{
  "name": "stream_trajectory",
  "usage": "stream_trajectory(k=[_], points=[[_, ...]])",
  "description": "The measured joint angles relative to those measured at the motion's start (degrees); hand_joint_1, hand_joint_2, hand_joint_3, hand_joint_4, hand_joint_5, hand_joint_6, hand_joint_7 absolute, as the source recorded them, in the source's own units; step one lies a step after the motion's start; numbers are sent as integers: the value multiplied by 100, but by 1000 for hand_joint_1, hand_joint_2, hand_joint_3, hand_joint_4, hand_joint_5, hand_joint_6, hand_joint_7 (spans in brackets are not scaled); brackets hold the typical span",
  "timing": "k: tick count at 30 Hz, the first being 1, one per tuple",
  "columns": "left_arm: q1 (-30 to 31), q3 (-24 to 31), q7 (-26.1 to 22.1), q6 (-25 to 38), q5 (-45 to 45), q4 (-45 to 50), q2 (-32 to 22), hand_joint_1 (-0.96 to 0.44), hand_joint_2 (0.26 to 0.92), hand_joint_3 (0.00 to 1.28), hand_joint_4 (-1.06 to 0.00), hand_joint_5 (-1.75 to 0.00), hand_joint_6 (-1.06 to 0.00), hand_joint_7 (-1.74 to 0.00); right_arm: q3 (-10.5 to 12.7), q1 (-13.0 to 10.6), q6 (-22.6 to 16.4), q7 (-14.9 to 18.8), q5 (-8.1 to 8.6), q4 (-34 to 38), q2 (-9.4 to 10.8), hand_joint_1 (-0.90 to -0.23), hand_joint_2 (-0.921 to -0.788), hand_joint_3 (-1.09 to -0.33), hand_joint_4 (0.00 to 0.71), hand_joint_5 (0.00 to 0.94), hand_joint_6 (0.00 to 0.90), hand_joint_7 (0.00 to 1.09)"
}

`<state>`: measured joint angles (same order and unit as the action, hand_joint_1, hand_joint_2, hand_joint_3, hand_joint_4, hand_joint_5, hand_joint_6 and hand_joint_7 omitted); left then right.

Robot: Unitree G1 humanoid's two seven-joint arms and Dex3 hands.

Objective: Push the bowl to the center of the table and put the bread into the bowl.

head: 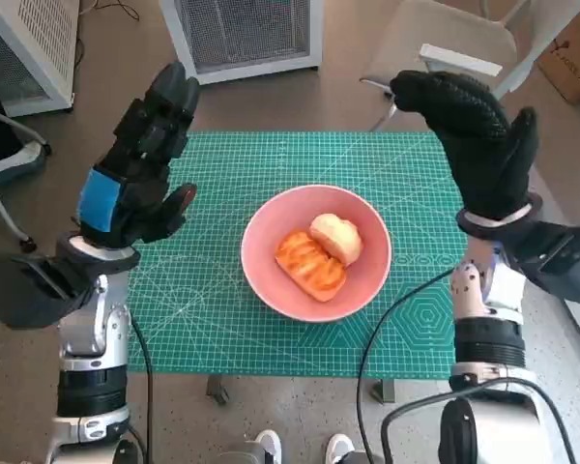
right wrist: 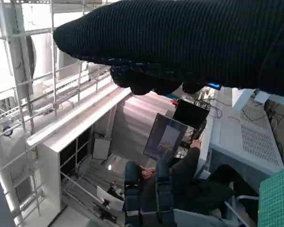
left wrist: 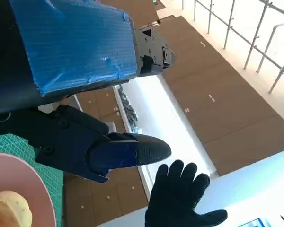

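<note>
We've got the pink bowl (head: 271, 280) mid-mat with both bread pieces (head: 321, 253) inside; left hand (head: 140, 169) hangs at 9 o'clock, fingers spread, holding nothing. Right hand (head: 478, 135) sits at 2 o'clock, also spread and empty.

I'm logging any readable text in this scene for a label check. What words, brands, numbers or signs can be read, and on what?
Cardboard box, head view: dark print, too small to read.
Green cutting mat: grid lines only, no legible numbers.
Monitor, right wrist view: screen too blurred to read.
Nothing else legible.
</note>
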<state>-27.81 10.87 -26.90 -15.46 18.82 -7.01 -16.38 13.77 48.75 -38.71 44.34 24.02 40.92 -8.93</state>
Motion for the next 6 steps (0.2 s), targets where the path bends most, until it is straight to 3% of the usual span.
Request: stream_trajectory(k=[2, 6], points=[[-2, 0, 11, 0, 0, -26, 32, -665, 921, 425, -39, -9, -133, -86, -2, 1, 11, 0, 0, 0, -6, -648, -921, -664, 159, 3, 78, 452], [-2, 0, 45, -1, -1, -81, 91, -662, 921, 412, -50, -6, -30, -318, -10, 2, 22, 0, 0, 0, -13, -653, -921, -663, 160, 3, 80, 449]])
